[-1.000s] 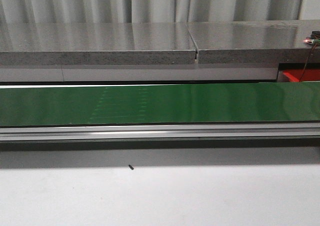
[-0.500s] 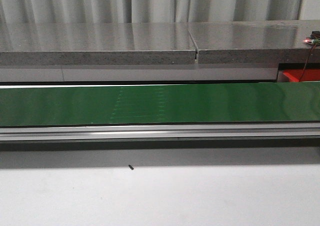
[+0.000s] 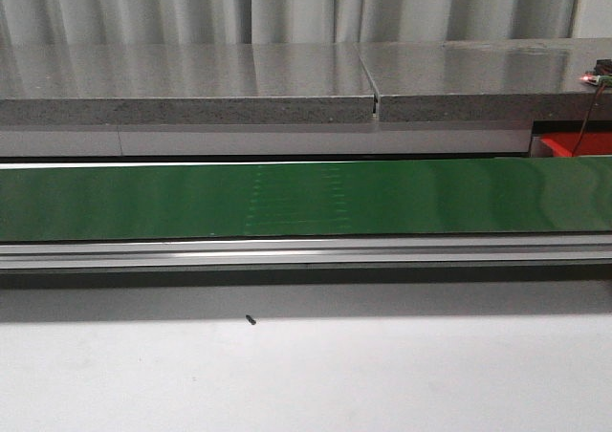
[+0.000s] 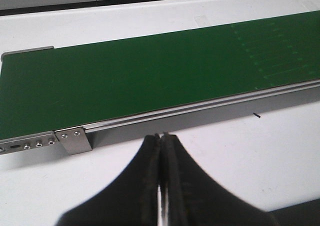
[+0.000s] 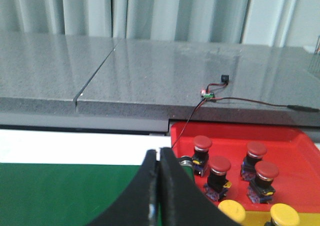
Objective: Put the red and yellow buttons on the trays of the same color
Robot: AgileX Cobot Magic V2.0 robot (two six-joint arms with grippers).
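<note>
Both grippers, left (image 4: 161, 141) and right (image 5: 157, 158), are closed on nothing, apparently waiting beside the bare green belt (image 3: 306, 198), while four red buttons (image 5: 202, 143) stand on the red tray (image 5: 295, 151) and two yellow buttons (image 5: 231, 210) nearer the camera.

Red tray full of buttons, seen from the right arm

The right gripper (image 5: 159, 158) has its two black fingers pressed together with nothing between them. Just past it sits a red tray (image 5: 300, 151) with four red buttons (image 5: 202, 143) standing up on it. Two yellow buttons (image 5: 231, 211) peek in at the edge, on a yellow strip (image 5: 260, 220). A green belt (image 5: 65, 193) lies beside the tray. Behind is a gray stone shelf (image 5: 150, 76) with a thin wire (image 5: 260, 103) and a small part with a tiny red light (image 5: 207, 93).
</note>
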